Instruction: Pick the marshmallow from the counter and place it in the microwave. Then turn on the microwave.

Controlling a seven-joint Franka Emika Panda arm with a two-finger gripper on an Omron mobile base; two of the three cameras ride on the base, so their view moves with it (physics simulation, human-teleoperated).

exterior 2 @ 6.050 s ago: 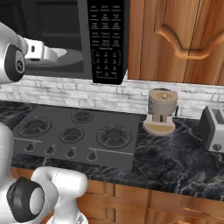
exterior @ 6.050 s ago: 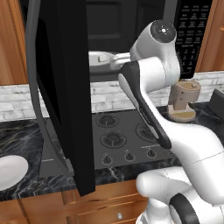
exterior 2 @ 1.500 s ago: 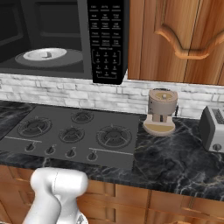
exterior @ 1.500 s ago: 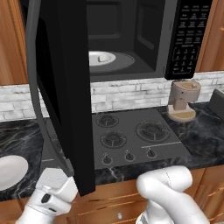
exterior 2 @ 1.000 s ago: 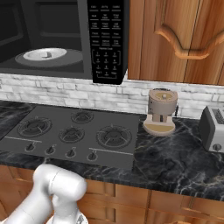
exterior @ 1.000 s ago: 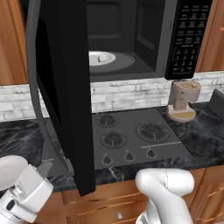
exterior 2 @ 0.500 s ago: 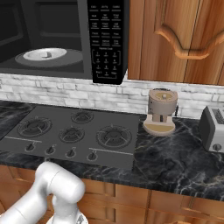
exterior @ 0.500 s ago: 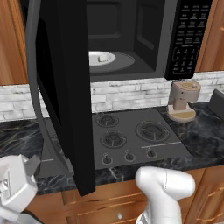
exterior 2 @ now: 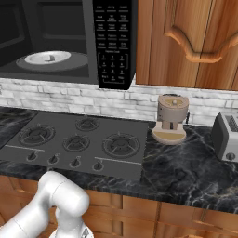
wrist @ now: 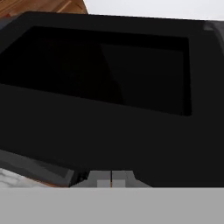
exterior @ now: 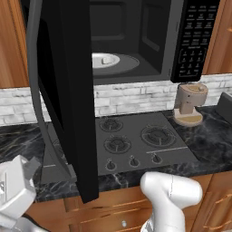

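Black slab: the counter (exterior 2: 186, 174) carries a dark stovetop (exterior: 131, 140), a tan coffee grinder (exterior 2: 171, 118) and a grey toaster (exterior 2: 226, 130) at the right edge.
Backsplash: pale brick (exterior: 136, 97) under the wooden wall cabinets (exterior 2: 195, 37).
Microwave: the microwave (exterior: 149, 41) hangs above the stovetop, its keypad panel (exterior 2: 113, 39) to the right of the cavity.
Obstacle: the microwave door (exterior: 63, 90) stands swung wide open toward the camera, reaching down past the counter's front edge.
Arm: the white arm (exterior: 170, 199) bends low in front of the cabinets; a white part sits at the lower left of the left base view, outside the open door.
Pincer: the gripper (wrist: 111, 179) has its tips pressed together, clenched on nothing, short of the door's dark glass.
Marshmallow: the marshmallow (exterior: 108, 60) lies on a white plate (exterior 2: 46, 57) inside the cavity, well apart from the pincer, on the door's other side.
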